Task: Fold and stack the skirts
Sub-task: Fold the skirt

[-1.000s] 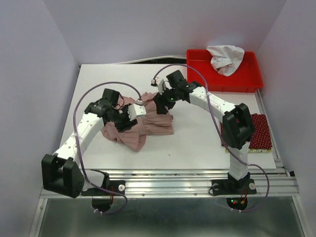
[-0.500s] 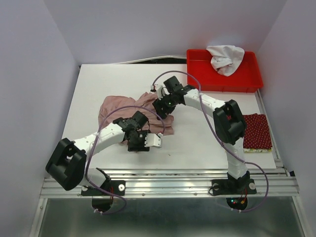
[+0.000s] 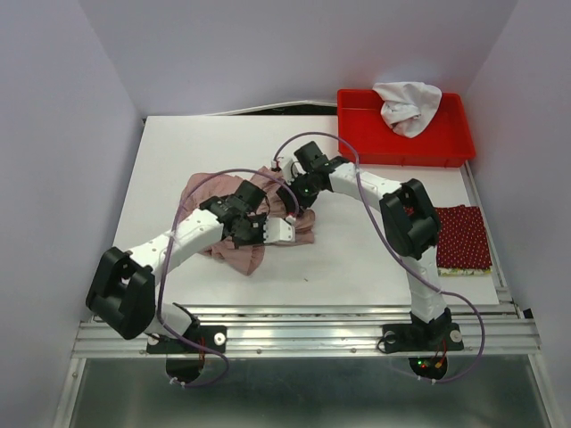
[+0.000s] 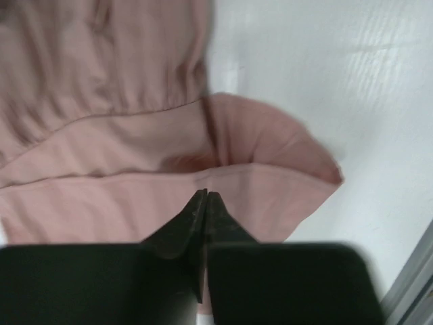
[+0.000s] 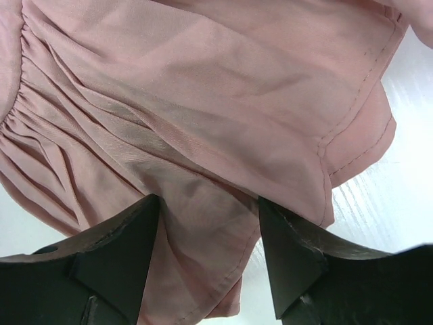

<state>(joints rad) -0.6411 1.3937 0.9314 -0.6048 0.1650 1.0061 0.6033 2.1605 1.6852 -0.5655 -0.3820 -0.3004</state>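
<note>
The dusty-pink skirt [image 3: 234, 203] lies crumpled in the middle of the table. My left gripper [image 3: 284, 231] is at its near right edge. In the left wrist view the left gripper [image 4: 205, 194] is shut, tips above the pink cloth [image 4: 122, 142], and no cloth shows between the jaws. My right gripper [image 3: 292, 200] is at the skirt's far right side. It is open [image 5: 210, 220], with the pink cloth [image 5: 203, 101] bunched between its fingers. The dark red dotted skirt [image 3: 464, 234] lies folded at the right edge, on a yellow-green one [image 3: 466, 273].
A red bin [image 3: 446, 143] holding a white cloth [image 3: 407, 105] stands at the back right. Both arms cross over the table's middle. White walls close in the left, back and right. A metal rail [image 3: 303, 332] runs along the near edge.
My left gripper swung from the skirt's left side to its near right edge, then moved slightly back over the cloth. My right gripper moved a little left and down onto the skirt.
</note>
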